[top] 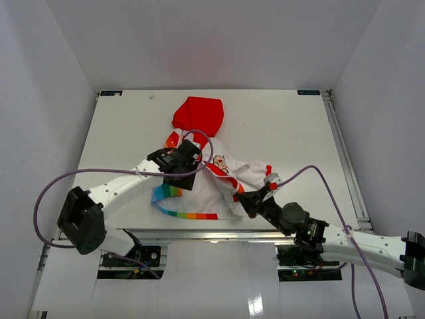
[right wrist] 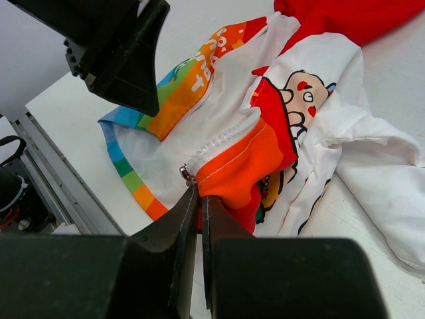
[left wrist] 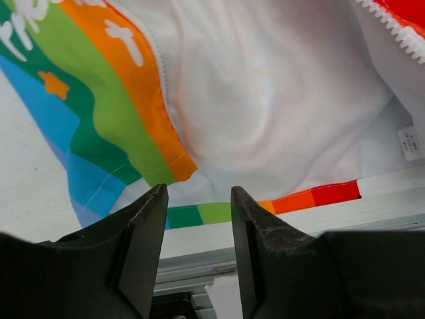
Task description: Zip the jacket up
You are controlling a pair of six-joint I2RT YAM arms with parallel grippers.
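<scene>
Jacket [top: 211,191] lies unzipped, hem corner [right wrist: 240,165] pinched by the closed right gripper [right wrist: 199,197], left gripper [left wrist: 199,193] hovering parted and empty; a hard tug could slip the fabric free.

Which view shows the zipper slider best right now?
Right wrist: the jacket's metal slider sits close-up just beside the right claw's tips. Top view is too small to show it; left wrist shows only zipper teeth.
</scene>
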